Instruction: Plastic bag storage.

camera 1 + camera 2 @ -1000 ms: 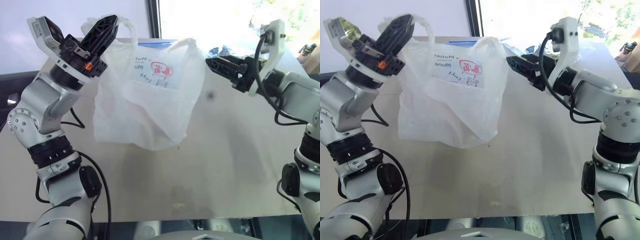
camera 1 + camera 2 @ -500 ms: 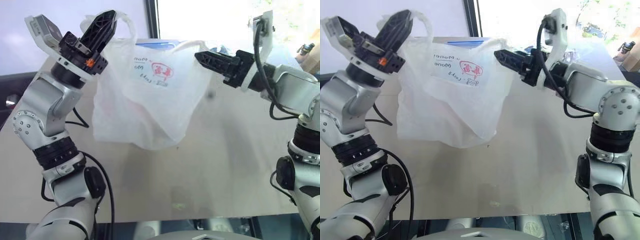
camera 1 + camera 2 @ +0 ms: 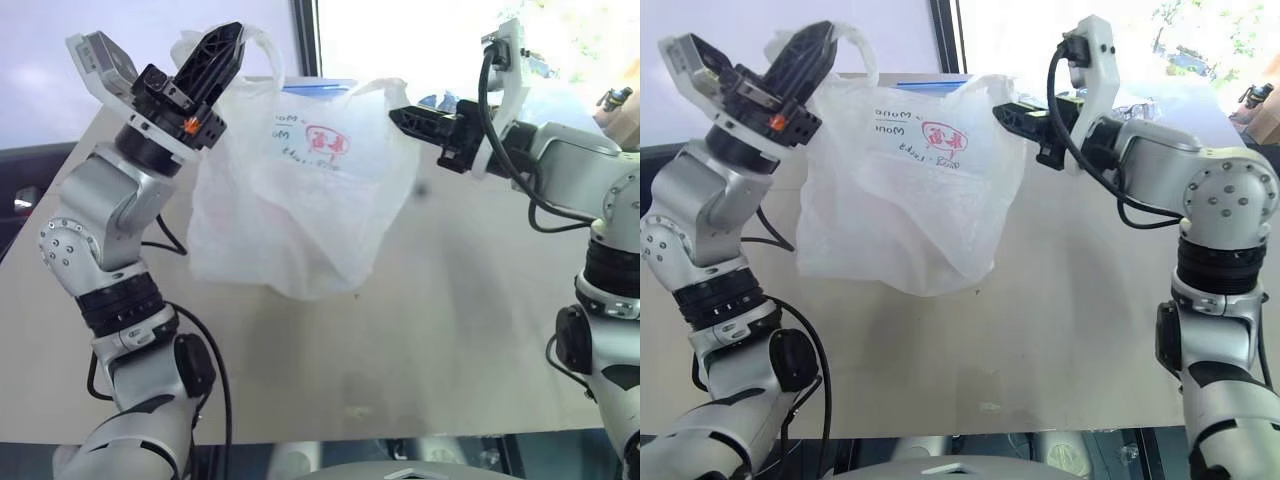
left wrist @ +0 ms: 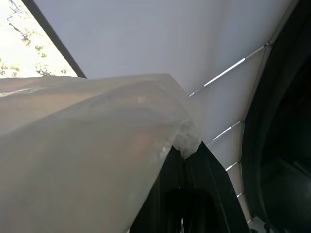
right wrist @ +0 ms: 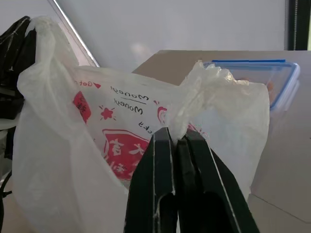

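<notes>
The plastic bag [image 3: 290, 200], thin translucent white with red print, hangs spread between my two grippers above the beige table [image 3: 450, 330]. My left gripper [image 3: 228, 40] is raised at the upper left and is shut on the bag's left handle [image 4: 184, 141]. From the right, my right gripper [image 3: 395, 115] points level toward the bag. It is shut on the bunched right handle [image 5: 194, 92]. The bag's bottom sags down close to the tabletop.
A clear container with a blue rim [image 5: 260, 77] sits on the table behind the bag. A bright window lies beyond the table's far edge. The table's near half [image 3: 1040, 340] is bare.
My right gripper's fingers have closed on the bag's right handle; a second ago they stood apart beside it. The left gripper keeps its hold and its place.
</notes>
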Controlling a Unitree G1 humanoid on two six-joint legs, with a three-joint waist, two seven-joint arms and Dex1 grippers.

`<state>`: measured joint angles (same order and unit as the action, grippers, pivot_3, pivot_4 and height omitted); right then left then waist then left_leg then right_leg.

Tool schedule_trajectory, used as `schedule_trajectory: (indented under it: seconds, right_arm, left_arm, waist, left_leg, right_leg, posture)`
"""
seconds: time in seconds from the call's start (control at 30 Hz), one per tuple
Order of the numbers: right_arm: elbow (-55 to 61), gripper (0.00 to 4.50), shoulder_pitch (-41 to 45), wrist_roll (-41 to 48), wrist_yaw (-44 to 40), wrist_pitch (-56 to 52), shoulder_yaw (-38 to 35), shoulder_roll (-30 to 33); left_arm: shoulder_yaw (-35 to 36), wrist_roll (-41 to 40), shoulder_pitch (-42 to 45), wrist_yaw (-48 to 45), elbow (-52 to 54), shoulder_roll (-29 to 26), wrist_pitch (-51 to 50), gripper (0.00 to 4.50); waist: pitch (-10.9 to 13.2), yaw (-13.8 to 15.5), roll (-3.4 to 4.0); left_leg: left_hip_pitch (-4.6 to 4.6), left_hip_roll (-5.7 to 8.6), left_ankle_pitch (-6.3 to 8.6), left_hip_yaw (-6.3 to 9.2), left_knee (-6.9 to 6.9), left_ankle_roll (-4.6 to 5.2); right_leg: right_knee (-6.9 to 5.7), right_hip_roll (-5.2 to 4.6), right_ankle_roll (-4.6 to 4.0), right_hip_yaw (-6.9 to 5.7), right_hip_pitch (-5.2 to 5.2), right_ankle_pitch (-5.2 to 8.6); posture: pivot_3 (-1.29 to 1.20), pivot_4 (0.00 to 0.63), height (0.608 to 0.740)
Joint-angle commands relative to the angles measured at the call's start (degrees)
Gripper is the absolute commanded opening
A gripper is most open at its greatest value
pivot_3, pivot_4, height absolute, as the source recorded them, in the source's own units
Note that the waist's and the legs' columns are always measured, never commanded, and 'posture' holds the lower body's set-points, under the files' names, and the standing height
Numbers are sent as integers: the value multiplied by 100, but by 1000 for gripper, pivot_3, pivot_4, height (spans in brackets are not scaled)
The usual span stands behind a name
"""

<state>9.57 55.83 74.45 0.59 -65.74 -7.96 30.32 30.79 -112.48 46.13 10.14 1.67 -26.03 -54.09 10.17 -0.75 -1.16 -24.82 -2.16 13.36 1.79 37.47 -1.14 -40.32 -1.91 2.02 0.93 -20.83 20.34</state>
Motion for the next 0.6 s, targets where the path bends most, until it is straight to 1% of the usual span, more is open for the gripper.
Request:
schedule_trajectory:
  seconds: [0.03, 0.13, 0.2, 0.33, 0.47, 0.5, 0.6]
  right_arm:
    - [-125, 52, 581, 59, -399, 333, -716, 439]
    - [-233, 52, 906, 428, -553, 345, -1179, 806]
    - [-234, 52, 1015, 747, -482, 276, -1403, 988]
    - [141, 52, 815, 1226, -235, 208, -1563, 1255]
    - [776, 52, 162, 2034, 450, 390, -1572, 1333]
    - [947, 52, -77, 2270, 633, 479, -1563, 1334]
    - [1608, 52, -967, 2541, 823, 520, -1493, 1539]
  left_arm:
    - [133, -52, 520, -127, 175, -21, -32, 0]
    - [211, -52, 916, -135, 35, -113, -113, 0]
    - [243, -52, 1113, -147, -111, -213, -193, 0]
    - [285, -52, 1223, -171, -310, -332, -352, 0]
    - [64, -52, 818, -258, -323, -556, -498, 0]
    - [-50, -34, 653, -283, -275, -649, -513, 0]
    - [-382, 279, 35, -495, -48, -896, -665, 0]
  waist:
    - [3, 9, -1]
    - [3, 14, -1]
    - [2, 11, -1]
    - [3, -19, -1]
    - [2, -21, -1]
    - [2, -18, -1]
    - [2, 1, -1]
  left_leg:
    - [0, 1, 0, -1, 2, 0]
    - [-5, 2, 0, -3, 0, 0]
    - [-8, 2, 0, -13, -9, 0]
    - [-3, -1, 0, -30, -17, 0]
    - [-3, -6, 0, -30, -15, 0]
    - [-3, -6, 0, -30, -17, 0]
    - [-5, -7, 0, -28, -15, 0]
  right_leg:
    - [-1, 0, 0, 0, 0, 0]
    - [6, 0, 0, -4, 0, 0]
    - [23, 2, 0, -9, 3, 0]
    - [31, 1, 0, -2, 6, 0]
    - [26, 2, 0, -2, 6, 0]
    - [27, 1, 0, -2, 6, 0]
    - [27, -2, 0, -1, 7, 0]
  posture:
    - [0, 150, 740]
    - [0, 150, 740]
    - [0, 150, 740]
    - [0, 150, 740]
    - [0, 150, 740]
    - [0, 150, 740]
    - [0, 150, 740]
